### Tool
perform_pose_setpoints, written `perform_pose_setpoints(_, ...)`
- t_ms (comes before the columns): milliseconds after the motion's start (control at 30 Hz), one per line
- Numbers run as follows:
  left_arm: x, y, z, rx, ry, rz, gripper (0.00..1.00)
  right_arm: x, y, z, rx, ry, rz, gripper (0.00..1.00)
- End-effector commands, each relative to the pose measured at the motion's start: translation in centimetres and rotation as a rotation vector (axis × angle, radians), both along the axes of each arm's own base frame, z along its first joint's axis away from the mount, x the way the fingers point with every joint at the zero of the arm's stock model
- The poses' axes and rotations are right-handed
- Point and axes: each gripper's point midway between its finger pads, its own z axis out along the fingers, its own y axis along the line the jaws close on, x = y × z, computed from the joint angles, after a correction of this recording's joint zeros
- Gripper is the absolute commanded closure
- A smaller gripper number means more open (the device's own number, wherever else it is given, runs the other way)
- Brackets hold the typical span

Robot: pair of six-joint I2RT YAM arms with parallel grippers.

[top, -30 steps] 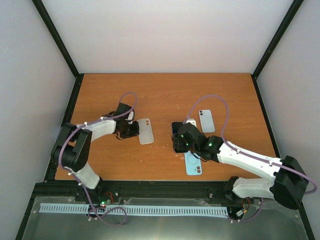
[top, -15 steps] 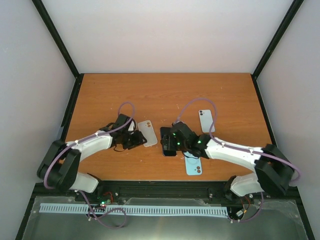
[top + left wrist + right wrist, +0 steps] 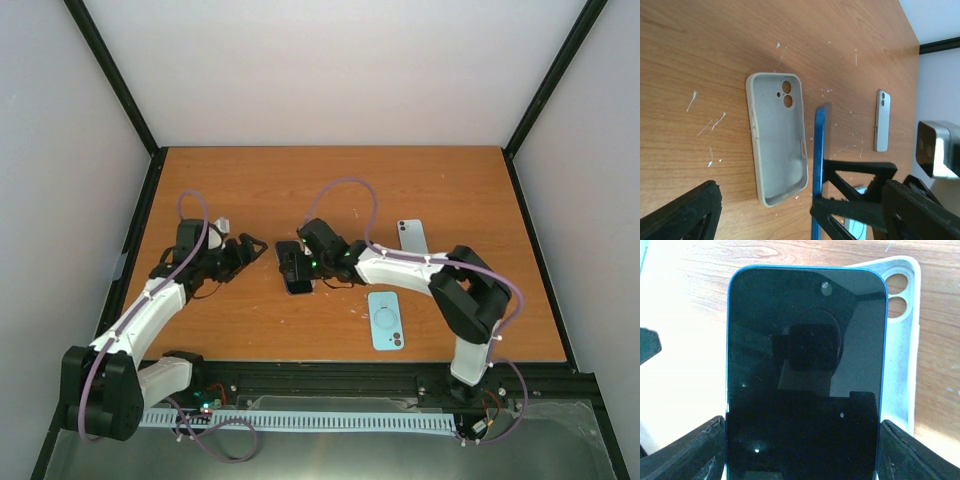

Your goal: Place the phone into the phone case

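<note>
Right gripper [image 3: 303, 262] is clamped on the phone [image 3: 802, 375] by its long edges. The phone hangs over the case [image 3: 779, 137], not seated. Left gripper [image 3: 243, 254] is spread wide and empty, just left of the case.

A spare phone [image 3: 412, 236] lies back up on the right, and a spare case [image 3: 386, 320] sits nearer the front edge. Both are well apart from the work spot, with nothing between.

From the top, the gripper and phone hide the case. The left wrist view shows the case empty, open side up, with the phone edge-on along one long side; can't tell if they touch. The right wrist view shows the dark screen, with the case rim and two cutouts peeking out on the right.
</note>
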Motion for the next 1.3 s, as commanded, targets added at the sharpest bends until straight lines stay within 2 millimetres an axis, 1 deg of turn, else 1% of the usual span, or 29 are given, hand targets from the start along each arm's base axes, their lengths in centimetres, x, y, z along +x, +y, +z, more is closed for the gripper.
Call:
perform_pose_setpoints(0,-0.3,0.3,0.4,-0.048,0.005,-0.013,0.13,1.6,2.4,0.7,0.039,-0.023,0.053,0.42)
perform_pose_setpoints(100,-0.1,0.7,0.4,-0.036,0.0,0.001,0.14,2.3,2.7,-0.4,0.014,-0.008,0.054,0.41)
perform_pose_setpoints(233,0.0,0.7,0.1,-0.043,0.002,-0.001,0.16,3.4,2.5,-1.7,-0.006,0.009,0.044,0.41)
perform_pose_setpoints(333,-0.1,0.5,-0.5,-0.054,0.008,-0.011,0.18,3.6,2.4,-3.1,-0.018,0.046,0.052,0.4)
perform_pose_setpoints(433,0.0,0.5,-1.2,-0.047,0.021,-0.012,0.21,3.9,2.1,-4.0,-0.04,0.058,0.045,0.39)
perform_pose_setpoints(500,0.2,0.5,-1.8,-0.047,0.031,-0.012,0.22,3.9,1.9,-4.7,-0.056,0.072,0.043,0.38)
perform_pose_setpoints(600,0.4,0.2,-2.4,-0.061,0.042,-0.021,0.25,3.9,1.7,-5.2,-0.077,0.082,0.04,0.34)
perform_pose_setpoints(700,0.9,-0.1,-2.9,-0.078,0.038,-0.031,0.3,4.0,1.6,-5.1,-0.088,0.079,0.036,0.27)
perform_pose_setpoints(767,1.0,-0.3,-3.4,-0.085,0.048,-0.037,0.34,4.1,1.5,-4.7,-0.086,0.073,0.032,0.19)
perform_pose_setpoints(900,1.1,-0.4,-4.4,-0.09,0.062,-0.036,0.37,4.0,1.5,-3.1,-0.061,0.06,0.04,0.09)
perform_pose_setpoints(967,1.0,-0.4,-5.0,-0.093,0.077,-0.037,0.38,3.8,1.5,-1.9,-0.034,0.05,0.045,0.07)
perform_pose_setpoints(1033,0.9,-0.6,-5.6,-0.105,0.094,-0.047,0.39,3.6,1.2,-1.1,-0.012,0.045,0.046,0.07)
perform_pose_setpoints(1100,0.7,-0.8,-6.1,-0.114,0.105,-0.055,0.41,3.6,0.5,-0.5,0.002,0.03,0.035,0.08)
perform_pose_setpoints(1167,0.6,-0.9,-6.5,-0.119,0.114,-0.055,0.42,3.8,-0.5,-0.3,0.004,0.016,0.015,0.12)
perform_pose_setpoints(1267,0.7,-1.1,-7.0,-0.125,0.121,-0.059,0.45,4.2,-2.1,-1.3,-0.007,0.028,-0.01,0.23)
